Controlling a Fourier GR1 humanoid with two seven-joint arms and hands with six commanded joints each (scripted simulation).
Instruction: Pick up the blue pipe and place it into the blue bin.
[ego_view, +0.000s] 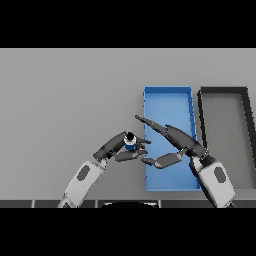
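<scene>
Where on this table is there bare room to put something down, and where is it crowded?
The grey table is bare left of the blue rectangular bin and beyond the hands. The bin's far end looks free, and so does the dark grey bin beside it. It is crowded at the blue bin's near left edge, where the left hand holds the small blue pipe close to the right hand.

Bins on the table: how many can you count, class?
2. The blue bin lies right of centre under the right hand; a black bin sits beside it at the right edge, partly cut off.

text: none readable | labels: none | brands: none | numbers: none | signs: none on any surface
</scene>
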